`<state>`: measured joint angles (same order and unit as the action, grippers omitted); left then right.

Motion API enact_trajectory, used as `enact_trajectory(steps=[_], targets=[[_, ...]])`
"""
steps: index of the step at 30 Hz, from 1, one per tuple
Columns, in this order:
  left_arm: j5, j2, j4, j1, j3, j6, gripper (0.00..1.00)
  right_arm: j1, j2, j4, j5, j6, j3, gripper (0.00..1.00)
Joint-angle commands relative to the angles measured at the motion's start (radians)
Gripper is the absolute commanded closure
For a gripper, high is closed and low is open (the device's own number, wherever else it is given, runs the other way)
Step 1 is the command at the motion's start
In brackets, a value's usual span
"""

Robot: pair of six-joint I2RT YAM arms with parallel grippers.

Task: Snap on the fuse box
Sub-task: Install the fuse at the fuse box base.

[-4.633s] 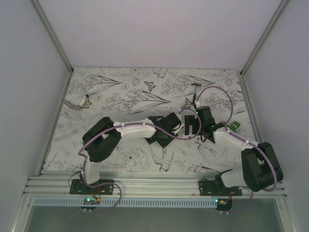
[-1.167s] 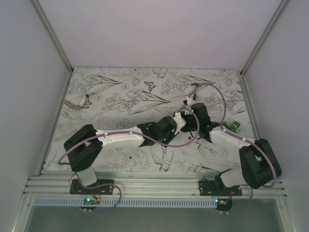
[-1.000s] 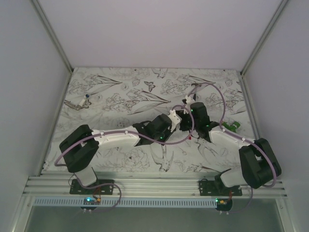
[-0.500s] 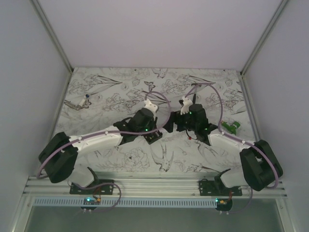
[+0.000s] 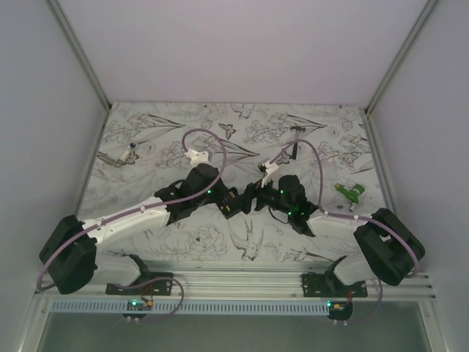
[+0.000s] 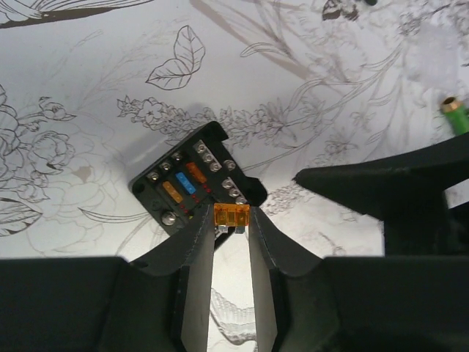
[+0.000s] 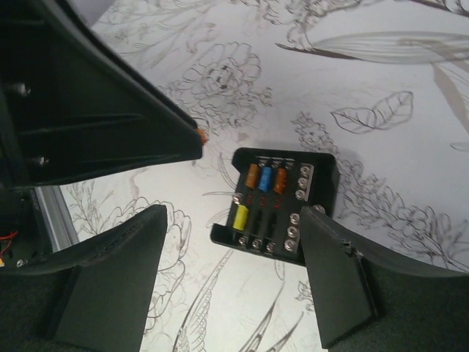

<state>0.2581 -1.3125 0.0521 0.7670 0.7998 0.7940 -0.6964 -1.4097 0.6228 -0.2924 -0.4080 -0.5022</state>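
Observation:
The fuse box (image 6: 194, 187) is a small black box lying flat on the patterned table, with orange, blue and yellow fuses (image 7: 265, 180) in its slots. My left gripper (image 6: 231, 220) is shut on a loose orange blade fuse (image 6: 231, 214), held just off the box's near corner, prongs toward the camera. My right gripper (image 7: 234, 257) stands open over the fuse box (image 7: 278, 202); one finger (image 7: 337, 271) overlaps its corner and the other is well off to the side. In the top view both grippers meet mid-table (image 5: 242, 199) and leave the box in view.
A green object (image 5: 352, 192) lies at the right of the table, and its tip (image 6: 454, 114) shows in the left wrist view. A small metal tool (image 5: 117, 156) lies at the far left. White walls enclose the table on three sides.
Both wrists have shifted left. The left arm has swung out to the left, still holding the fuse. The right jaws have narrowed a little.

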Motion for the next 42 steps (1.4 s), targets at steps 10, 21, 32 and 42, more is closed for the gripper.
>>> enact_trajectory(steps=[10, 21, 32, 42], targets=[[0.058, 0.14, 0.006, 0.06, 0.009, 0.188, 0.79, -0.132, -0.016, 0.438, 0.191, 0.048, 0.085, 0.43], [0.123, 0.169, 0.007, 0.122, 0.012, 0.213, 0.79, -0.185, -0.012, 0.505, 0.252, 0.09, 0.087, 0.61], [0.121, 0.166, 0.008, 0.135, 0.009, 0.212, 0.78, -0.186, 0.01, 0.487, 0.24, 0.122, 0.089, 0.95], [0.102, 0.204, 0.006, 0.13, 0.007, 0.102, 0.57, -0.141, 0.04, 0.39, 0.189, 0.132, 0.078, 1.0]])
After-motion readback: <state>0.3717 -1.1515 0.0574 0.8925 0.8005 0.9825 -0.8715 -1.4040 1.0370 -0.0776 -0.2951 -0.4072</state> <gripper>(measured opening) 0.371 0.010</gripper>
